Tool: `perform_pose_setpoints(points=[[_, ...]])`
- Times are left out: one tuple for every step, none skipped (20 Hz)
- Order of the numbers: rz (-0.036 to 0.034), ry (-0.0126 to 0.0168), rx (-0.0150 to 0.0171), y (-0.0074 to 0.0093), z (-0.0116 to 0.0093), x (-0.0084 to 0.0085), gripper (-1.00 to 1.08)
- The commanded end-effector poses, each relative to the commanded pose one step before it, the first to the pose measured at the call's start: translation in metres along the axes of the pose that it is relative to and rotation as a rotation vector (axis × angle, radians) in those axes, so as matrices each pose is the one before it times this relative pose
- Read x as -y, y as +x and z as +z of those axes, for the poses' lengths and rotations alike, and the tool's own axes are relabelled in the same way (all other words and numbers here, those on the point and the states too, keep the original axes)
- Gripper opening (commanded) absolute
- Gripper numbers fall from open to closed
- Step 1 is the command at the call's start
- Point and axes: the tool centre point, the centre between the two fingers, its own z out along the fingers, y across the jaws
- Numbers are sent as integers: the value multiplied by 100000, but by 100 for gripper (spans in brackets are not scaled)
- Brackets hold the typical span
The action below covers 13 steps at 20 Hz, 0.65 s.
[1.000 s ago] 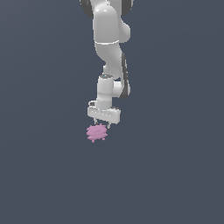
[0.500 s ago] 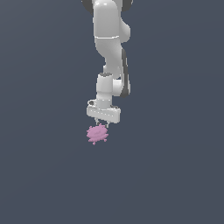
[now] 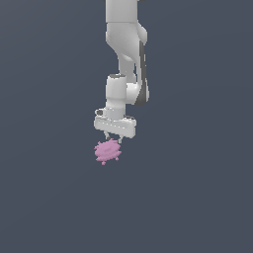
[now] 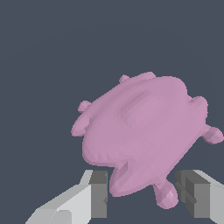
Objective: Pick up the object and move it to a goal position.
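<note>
One tool (image 3: 113, 139) is holding the pink object (image 3: 107, 150); its fingers (image 4: 99, 194) should be kept closed on the lumpy body while it is moved to the goal.

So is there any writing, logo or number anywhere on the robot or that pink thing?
None: no text, label, brand, number or sign shows in either view. The white arm, the gripper, the pink object and the grey ground are all plain.
</note>
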Motion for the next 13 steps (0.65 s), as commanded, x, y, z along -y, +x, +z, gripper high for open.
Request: perform_pose_setpoints(points=[[-37, 38, 352, 1265, -804, 405, -100], [-20, 1, 107, 423, -245, 134, -100], [-17, -1, 83, 390, -229, 120, -100], [-19, -4, 82, 350, -199, 109, -100], [-17, -7, 66, 314, -177, 96, -100], [-14, -9, 46, 280, -158, 82, -100], [-23, -19, 62, 236, -117, 73, -100], [-20, -22, 39, 203, -99, 59, -100], [0, 0, 0, 176, -96, 41, -100], [-40, -56, 50, 120, -30, 41, -100], [0, 0, 0, 98, -44, 20, -100], [-24, -40, 13, 51, -8, 16, -100], [0, 0, 0, 19, -7, 3, -100]])
